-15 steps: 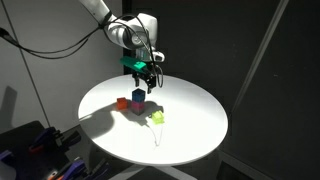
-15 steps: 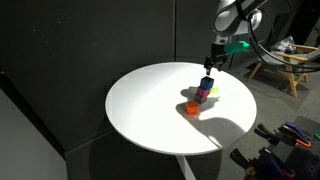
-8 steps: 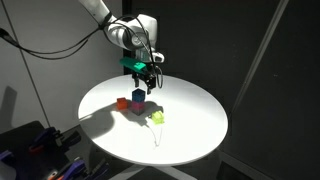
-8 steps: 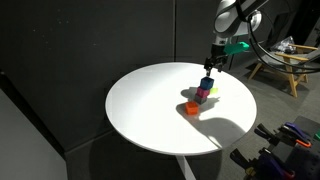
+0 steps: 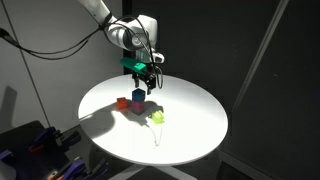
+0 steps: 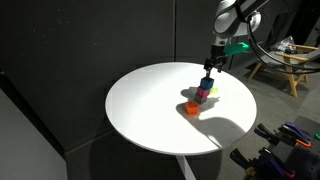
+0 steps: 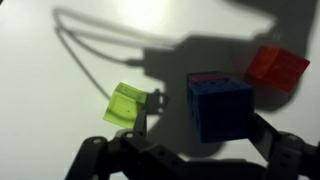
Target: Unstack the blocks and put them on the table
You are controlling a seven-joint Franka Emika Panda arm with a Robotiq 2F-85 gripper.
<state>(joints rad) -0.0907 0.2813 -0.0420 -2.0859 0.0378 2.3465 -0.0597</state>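
- The gripper [image 7: 205, 118] is held over the blue cube [image 7: 220, 108]. In the wrist view its jaws are seen spread apart, one on each side of that cube, with nothing clamped.
- The blue cube is seen on top of the magenta cube [image 6: 204, 93], so this stack is not yet taken down.
- The yellow-green cube [image 7: 126, 104] is already set on the table [image 5: 190, 130] just beside the blue cube, and the orange cube [image 7: 277, 66] lies near its opposite side.
- A grey cube can be made out under the magenta cube.
- Risk is judged as follows: the blue cube is not centred between the jaws, so on closing it could be pushed sideways and the stack toppled. The yellow-green cube could also be nudged by the finger nearest it.
- Compared with the earlier frames, no change is seen; gripper and cubes are placed as before.
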